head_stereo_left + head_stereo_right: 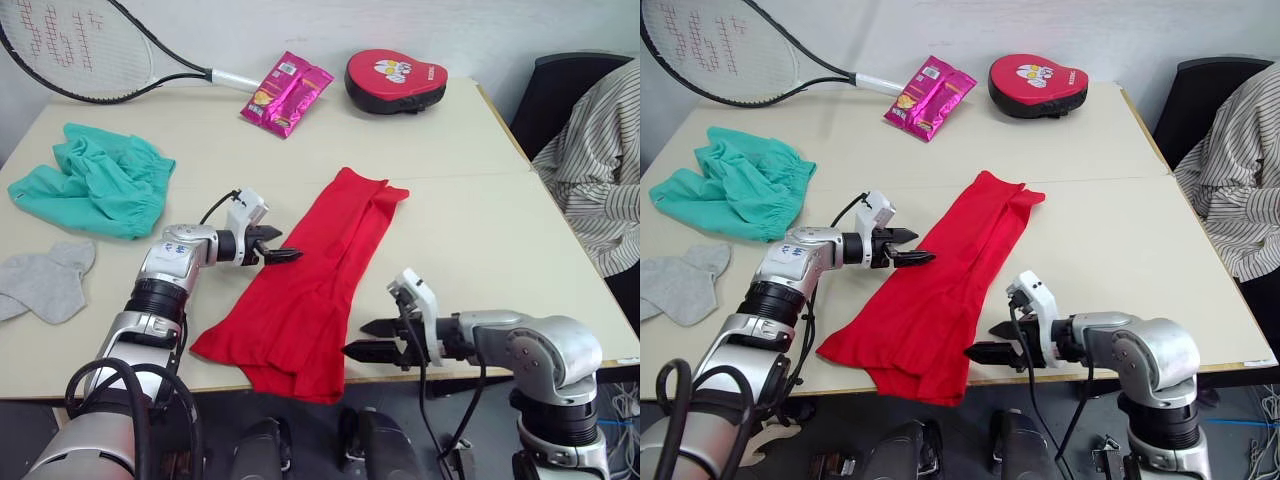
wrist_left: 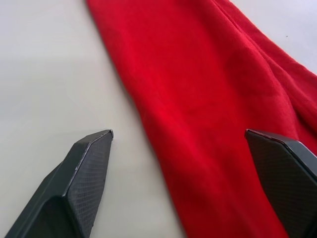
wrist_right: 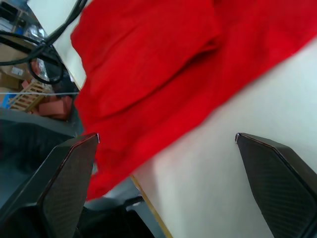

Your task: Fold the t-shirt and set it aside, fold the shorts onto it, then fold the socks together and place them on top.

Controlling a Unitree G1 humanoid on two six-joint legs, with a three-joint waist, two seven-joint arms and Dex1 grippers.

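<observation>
The red t-shirt (image 1: 320,270) lies as a long narrow strip slanting across the table's middle, its near end drooping over the front edge. My left gripper (image 1: 280,246) is open at the strip's left edge; in the left wrist view that edge (image 2: 148,129) runs between the spread fingers. My right gripper (image 1: 362,339) is open just right of the shirt's near end, close to the table's front edge, holding nothing. The teal shorts (image 1: 95,180) sit bunched at the far left. In front of them, at the left edge, lie the grey socks (image 1: 45,280).
A tennis racket (image 1: 90,50), a pink snack packet (image 1: 285,92) and a red padded oval pad (image 1: 393,80) lie along the table's back. A person in a striped shirt (image 1: 600,170) sits at the right by a black chair (image 1: 560,90).
</observation>
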